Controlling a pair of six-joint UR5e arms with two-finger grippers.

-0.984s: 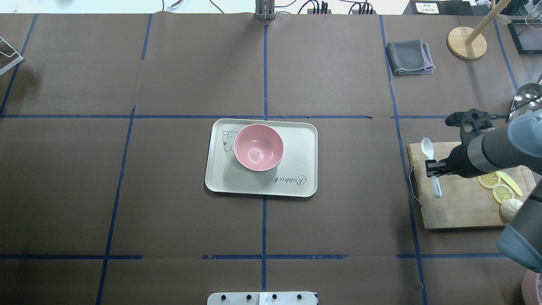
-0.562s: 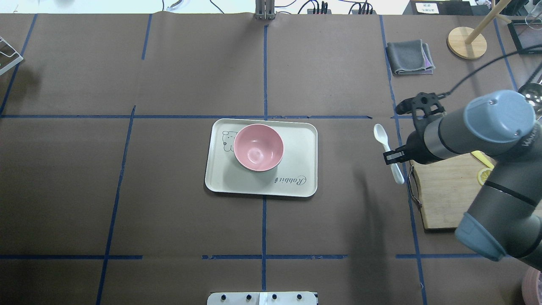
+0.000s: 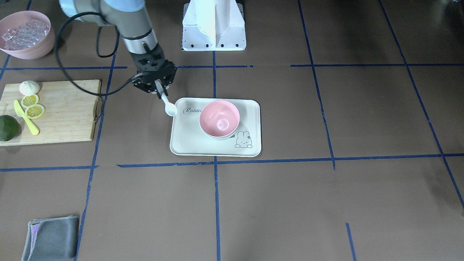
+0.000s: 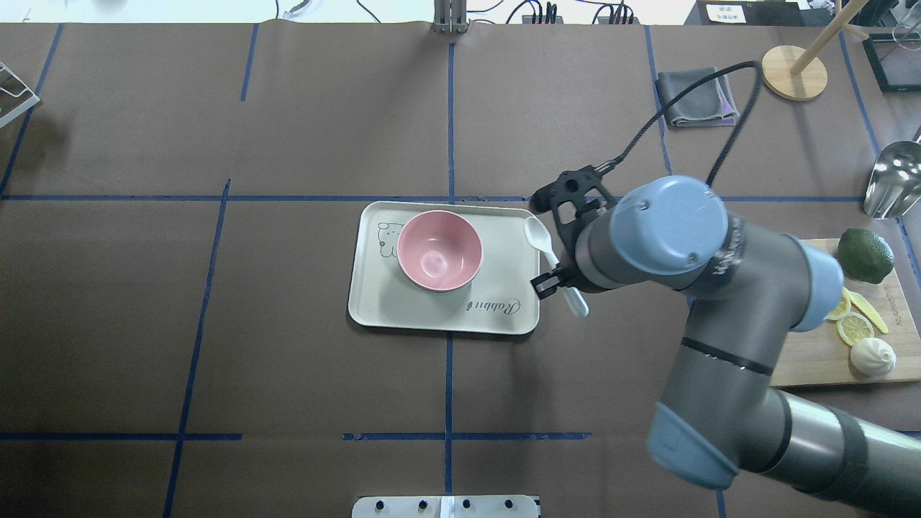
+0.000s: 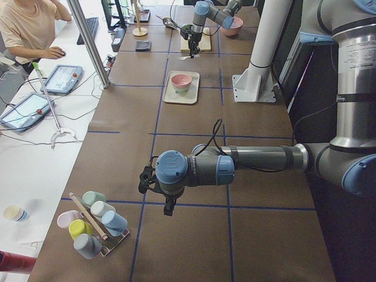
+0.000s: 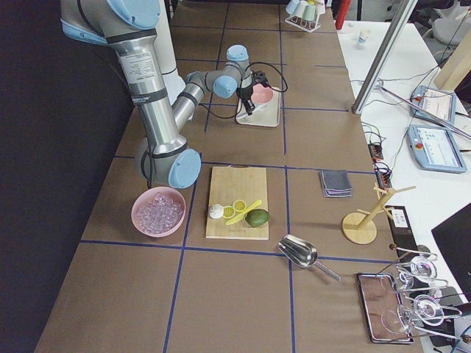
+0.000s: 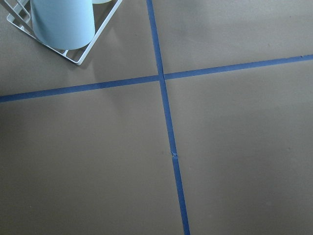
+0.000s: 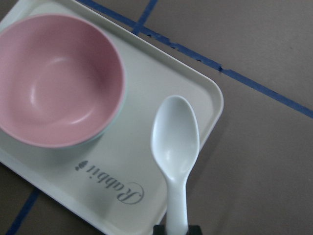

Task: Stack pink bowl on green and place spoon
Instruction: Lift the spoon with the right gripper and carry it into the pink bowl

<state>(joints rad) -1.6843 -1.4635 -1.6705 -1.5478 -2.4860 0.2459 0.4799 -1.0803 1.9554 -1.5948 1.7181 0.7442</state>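
Observation:
The pink bowl [image 4: 439, 250] sits nested in a pale green bowl, of which only a thin rim [image 8: 105, 134] shows, on the cream tray [image 4: 504, 316]. My right gripper [image 4: 557, 280] is shut on the handle of the white spoon [image 4: 541, 239] and holds it over the tray's right edge, scoop pointing away from the robot. In the right wrist view the spoon [image 8: 175, 142] hangs just right of the bowl [image 8: 56, 81]. My left gripper [image 5: 168, 207] shows only in the exterior left view, near the cup rack; I cannot tell if it is open or shut.
A wooden cutting board [image 4: 813, 352] with lemon slices, a bun and a green fruit [image 4: 865, 255] lies at the right. A grey cloth [image 4: 696, 97], a wooden stand [image 4: 793, 72] and a metal scoop [image 4: 892, 188] lie further back. An ice bowl [image 3: 25, 34] stands near the robot.
My right arm has carried the spoon leftward from above the cutting board to the tray's right edge. The bowls and tray have not moved.

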